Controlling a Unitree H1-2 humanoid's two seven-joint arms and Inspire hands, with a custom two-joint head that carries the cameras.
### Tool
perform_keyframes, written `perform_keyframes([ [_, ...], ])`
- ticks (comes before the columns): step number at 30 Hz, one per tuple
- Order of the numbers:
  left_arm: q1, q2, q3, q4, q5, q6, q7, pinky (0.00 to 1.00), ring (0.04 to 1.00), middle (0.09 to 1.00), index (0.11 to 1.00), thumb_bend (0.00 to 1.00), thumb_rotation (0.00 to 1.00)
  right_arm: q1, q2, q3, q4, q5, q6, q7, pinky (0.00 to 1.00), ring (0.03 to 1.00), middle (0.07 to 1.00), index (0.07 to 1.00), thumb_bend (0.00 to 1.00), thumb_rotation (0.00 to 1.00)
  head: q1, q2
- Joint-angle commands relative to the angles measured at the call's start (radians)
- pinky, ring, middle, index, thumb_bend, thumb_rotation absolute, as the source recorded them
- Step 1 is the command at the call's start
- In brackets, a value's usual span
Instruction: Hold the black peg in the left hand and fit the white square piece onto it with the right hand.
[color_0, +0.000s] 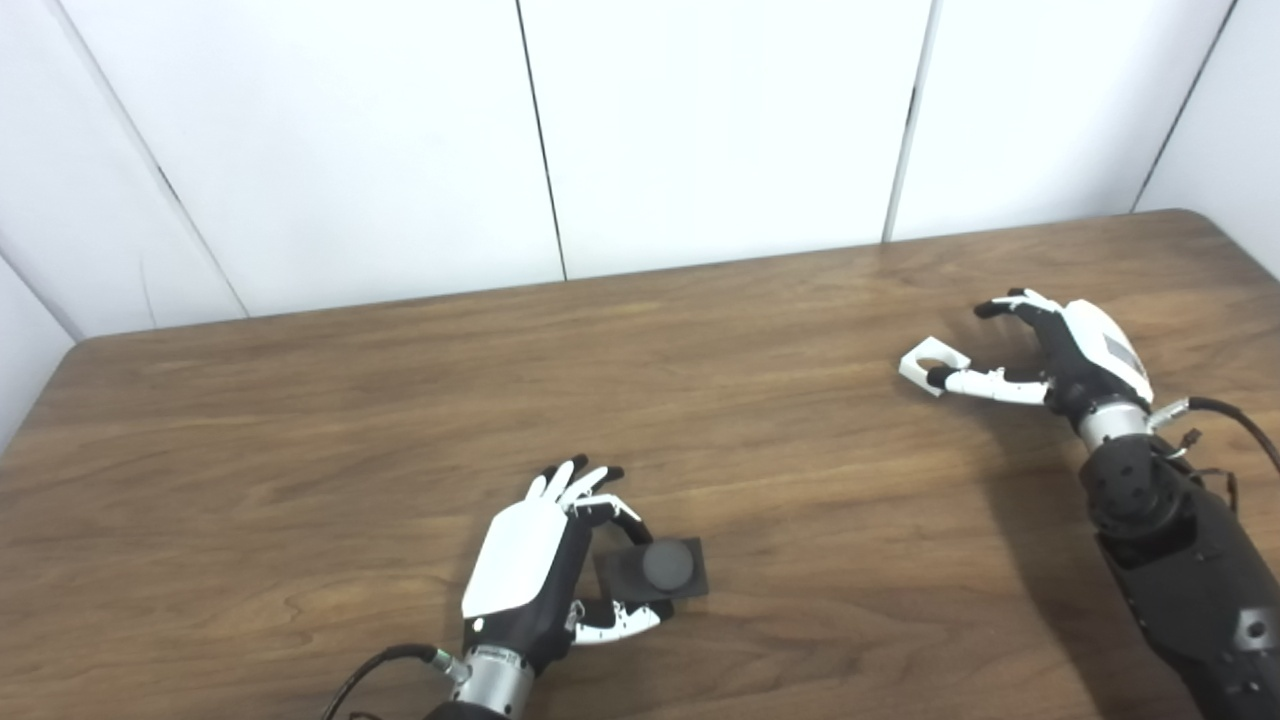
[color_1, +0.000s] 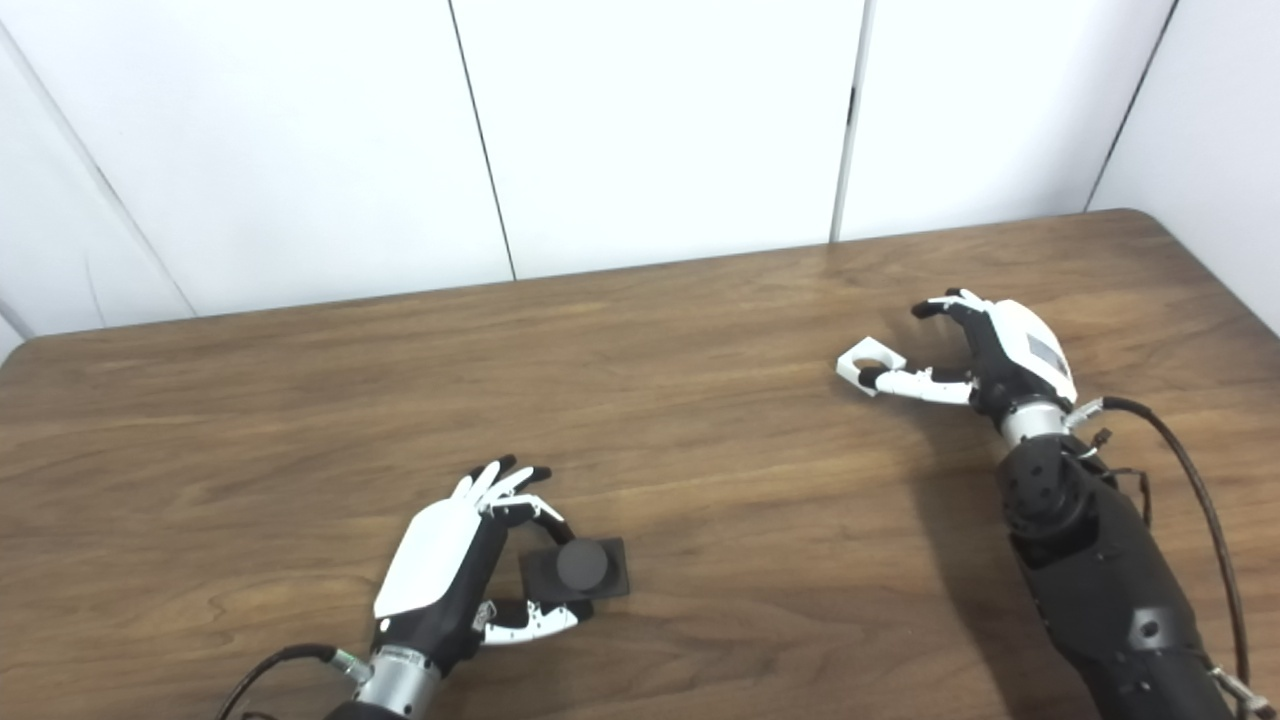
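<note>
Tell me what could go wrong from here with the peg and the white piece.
The left hand only brackets the black peg on the table, so closing could push it away. The right hand touches just one edge of the white square piece; it may tip or skid. The parts sit far apart, so aligning them leaves room for error.

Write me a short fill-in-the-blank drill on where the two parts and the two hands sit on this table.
1. The black square-based peg lies next to the ____ hand.
2. The white square piece has a round ____ through it.
3. The white piece lies at the fingertips of the ____ hand.
4. Both parts rest on the brown ____ table.

Missing words: left; hole; right; wooden
</note>
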Motion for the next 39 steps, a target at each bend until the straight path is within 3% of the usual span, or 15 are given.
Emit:
perform_keyframes([
  [1,-0.003,-0.002,0.005,0.020,0.008,0.001,-0.003,1.00,0.990,0.898,0.489,0.52,0.07,-0.064,-0.021,-0.001,-0.001,-0.015,-0.015,-0.030,0.89,0.961,0.931,0.773,0.98,0.52,0.000,0.000],
  [6,-0.005,-0.007,0.013,0.020,0.003,0.004,-0.008,1.00,0.992,0.899,0.489,0.52,0.07,-0.087,-0.027,0.030,0.032,-0.038,-0.023,-0.029,0.88,0.951,0.924,0.772,0.99,0.53,-0.001,0.001],
  [14,-0.009,-0.011,0.017,0.022,0.008,0.001,-0.010,1.00,0.990,0.898,0.489,0.52,0.07,-0.087,-0.008,0.073,-0.024,-0.059,0.019,0.007,0.94,0.976,0.942,0.772,0.97,0.52,-0.003,0.001],
  [21,-0.016,-0.015,0.015,0.037,0.009,-0.007,-0.005,1.00,0.990,0.898,0.489,0.52,0.07,-0.088,0.006,0.104,-0.039,-0.075,0.058,0.025,0.92,0.973,0.938,0.767,0.98,0.49,-0.002,0.001],
  [39,-0.019,-0.030,0.017,0.036,0.005,-0.014,0.005,1.00,0.992,0.898,0.488,0.52,0.07,-0.105,-0.003,0.108,0.065,-0.066,0.033,-0.003,0.93,0.977,0.938,0.768,0.95,0.49,0.001,0.003],
])
